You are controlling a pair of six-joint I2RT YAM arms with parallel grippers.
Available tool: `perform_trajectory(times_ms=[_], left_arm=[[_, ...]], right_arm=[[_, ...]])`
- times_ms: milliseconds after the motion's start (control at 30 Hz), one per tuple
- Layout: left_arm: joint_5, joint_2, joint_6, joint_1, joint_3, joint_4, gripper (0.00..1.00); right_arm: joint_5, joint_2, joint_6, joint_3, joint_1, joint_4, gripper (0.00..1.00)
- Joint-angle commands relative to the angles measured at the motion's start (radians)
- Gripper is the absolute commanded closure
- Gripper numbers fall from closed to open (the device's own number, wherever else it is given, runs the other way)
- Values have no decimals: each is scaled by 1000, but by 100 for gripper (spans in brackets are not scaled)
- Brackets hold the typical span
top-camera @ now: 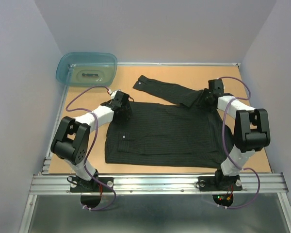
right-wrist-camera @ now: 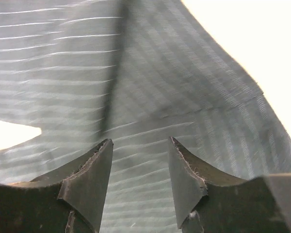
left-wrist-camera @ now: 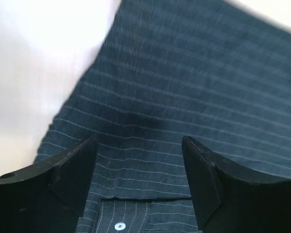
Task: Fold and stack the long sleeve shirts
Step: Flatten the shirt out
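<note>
A black pinstriped long sleeve shirt (top-camera: 160, 133) lies flat on the brown table, one sleeve (top-camera: 160, 90) stretched toward the back left. My left gripper (top-camera: 124, 115) hovers over the shirt's back left corner. In the left wrist view its jaws stand wide open (left-wrist-camera: 138, 141) above the striped cloth (left-wrist-camera: 184, 82), with nothing between them, and a pale button (left-wrist-camera: 119, 226) shows below. My right gripper (top-camera: 205, 98) sits at the shirt's back right shoulder, where the sleeve starts. Its jaws (right-wrist-camera: 139, 141) are open over the cloth (right-wrist-camera: 150, 77), which is creased beneath them.
A translucent teal tub (top-camera: 87, 68) stands at the table's back left corner. Bare brown tabletop (top-camera: 136, 73) shows around the shirt. White walls close in the table on three sides, and a metal rail (top-camera: 155, 182) runs along the near edge.
</note>
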Motion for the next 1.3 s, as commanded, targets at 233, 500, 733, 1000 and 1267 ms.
perform_trajectory(times_ms=[233,500,733,1000,1267], left_arm=[[132,17,-58,75,-118,32,19],[118,-12,-59,96,-114,1,18],[59,-73,101,96,57,0,1],[-12,155,243,99,320,-72,1],[40,308,284,104,405,-57,1]], right_arm=[[-75,167,44,46,-175,97,46],[-26,130,24,89,-254,93,42],[-113,63,-157,141,-254,89,36],[-199,115,-295,185,-254,68,35],[-158,169,-328,186,-254,13,34]])
